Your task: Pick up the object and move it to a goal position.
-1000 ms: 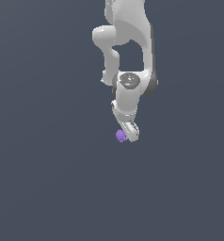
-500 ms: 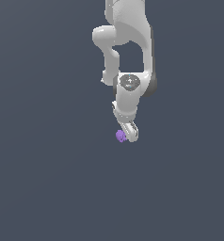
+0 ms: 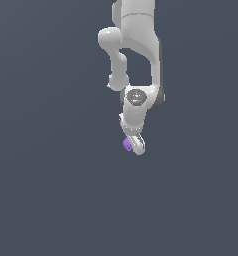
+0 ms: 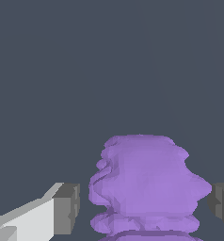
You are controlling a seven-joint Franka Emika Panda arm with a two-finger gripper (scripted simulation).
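Observation:
The purple lumpy object sits between my two fingers in the wrist view. My gripper straddles it with the jaws close in. One finger shows a thin dark gap to the object, and the other finger is at its edge. In the exterior view the object is a tiny purple blob at the tip of the white arm's gripper, half hidden by the fingers. The fingers are not seen clamped on it.
The white arm comes down from the top of the exterior view. All around is a plain dark grey-blue surface with nothing else on it.

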